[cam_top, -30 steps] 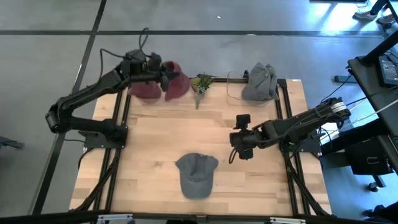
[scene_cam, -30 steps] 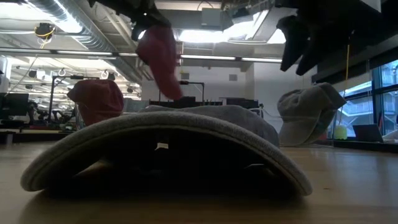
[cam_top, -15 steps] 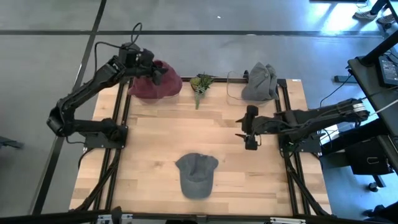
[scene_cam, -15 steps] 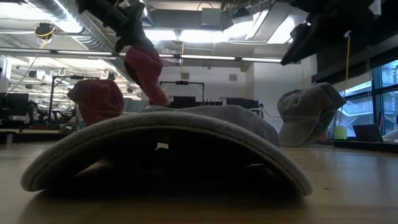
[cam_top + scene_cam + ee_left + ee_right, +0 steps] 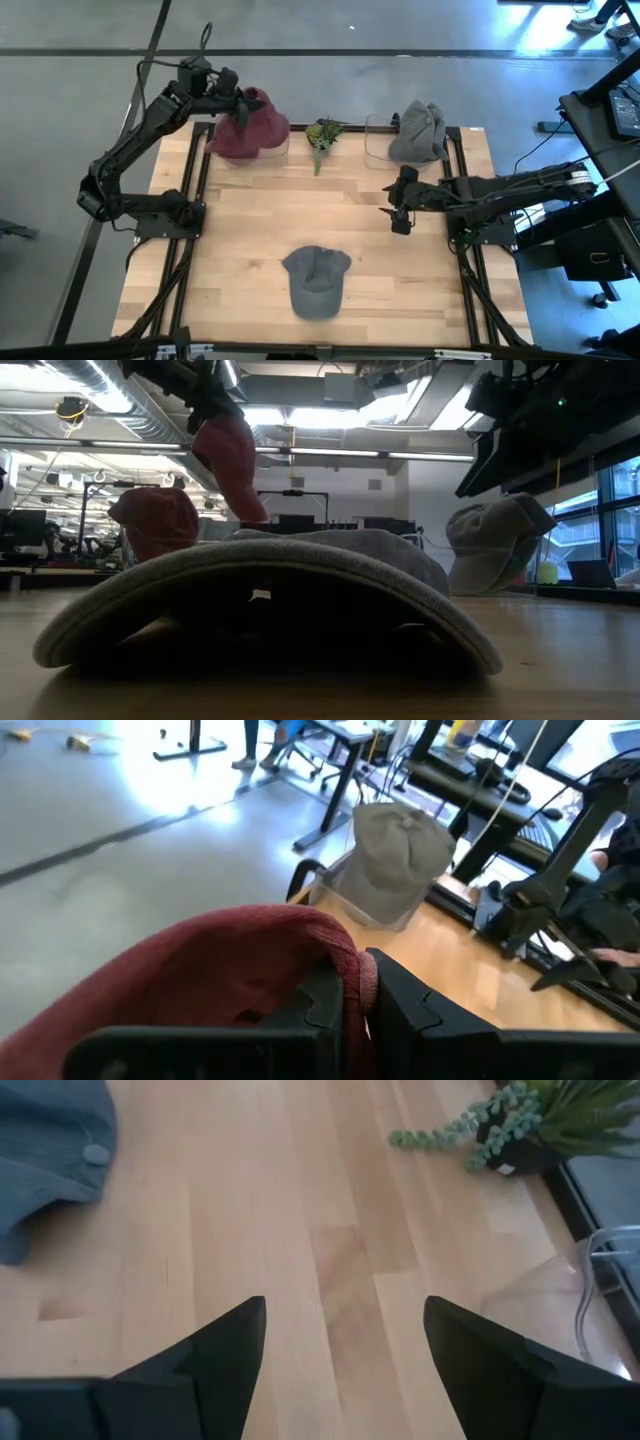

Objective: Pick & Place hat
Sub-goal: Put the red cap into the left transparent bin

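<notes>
My left gripper [image 5: 236, 100] is shut on a dark red hat [image 5: 258, 112] at the table's far left corner, above a pile of red hats [image 5: 238, 142]. In the low view the red hat [image 5: 230, 460] hangs beside that pile [image 5: 155, 522]. A grey hat [image 5: 318, 281] lies crown up on the table near the near edge. My right gripper [image 5: 400, 203] is open and empty, hovering right of the table's middle, well beyond the grey hat. Its spread fingers [image 5: 225, 1355] show over bare wood in the right wrist view. My left gripper pinches a fold of the red hat's cloth [image 5: 352, 982] between its two fingers. The hat bulges out ahead of the fingers, and in the low view it hangs lifted below the gripper. Whether its lower end touches the pile cannot be told.
A pile of grey hats [image 5: 418, 130] sits in a clear bin [image 5: 376, 140] at the far right. A small green plant [image 5: 322, 134] stands between the two piles. Bare wood lies between the grey hat and the far row. Black rails run along both table sides.
My left gripper carried the red hat toward the table's far left corner, from the right side of the red pile to above its far side. My right gripper drew away from the grey hat toward the far and right edges.
</notes>
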Available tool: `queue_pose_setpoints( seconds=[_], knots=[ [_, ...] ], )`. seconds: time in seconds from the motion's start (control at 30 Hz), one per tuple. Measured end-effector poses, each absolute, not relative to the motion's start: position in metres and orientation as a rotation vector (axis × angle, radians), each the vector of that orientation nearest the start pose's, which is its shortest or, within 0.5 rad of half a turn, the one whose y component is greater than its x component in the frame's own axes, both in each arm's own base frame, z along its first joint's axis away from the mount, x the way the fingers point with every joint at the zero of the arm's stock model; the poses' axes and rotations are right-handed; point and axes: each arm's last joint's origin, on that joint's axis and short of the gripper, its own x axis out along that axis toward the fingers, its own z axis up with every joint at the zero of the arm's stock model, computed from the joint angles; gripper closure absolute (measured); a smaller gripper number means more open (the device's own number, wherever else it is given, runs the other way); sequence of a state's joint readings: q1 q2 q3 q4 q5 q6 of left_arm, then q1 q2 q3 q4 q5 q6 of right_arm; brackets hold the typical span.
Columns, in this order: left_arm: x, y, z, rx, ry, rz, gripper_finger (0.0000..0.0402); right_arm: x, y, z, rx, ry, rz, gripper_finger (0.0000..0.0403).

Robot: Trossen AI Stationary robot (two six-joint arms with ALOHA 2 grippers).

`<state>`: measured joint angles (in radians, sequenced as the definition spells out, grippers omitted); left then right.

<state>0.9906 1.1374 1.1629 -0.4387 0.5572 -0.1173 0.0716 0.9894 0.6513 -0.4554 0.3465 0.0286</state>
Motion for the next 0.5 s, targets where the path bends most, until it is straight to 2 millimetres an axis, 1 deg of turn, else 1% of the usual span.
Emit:
queue_pose_setpoints(
  seconds=[0.13,0.23,0.3,0.5],
  knots=[
    [0.141,0.188,0.364,-0.448,0.349,0.461,0.0378,0.193,0.002,0.223,-0.132,0.753,-0.279,0.0131],
    [0.139,0.188,0.356,-0.453,0.427,0.517,0.0378,0.194,0.002,0.218,-0.135,0.735,-0.277,0.0131],
    [0.138,0.189,0.352,-0.447,0.467,0.547,0.0378,0.194,0.002,0.216,-0.133,0.727,-0.276,0.0131],
    [0.140,0.192,0.343,-0.474,0.527,0.545,0.0378,0.193,0.002,0.213,-0.130,0.723,-0.277,0.0131]
  ],
)
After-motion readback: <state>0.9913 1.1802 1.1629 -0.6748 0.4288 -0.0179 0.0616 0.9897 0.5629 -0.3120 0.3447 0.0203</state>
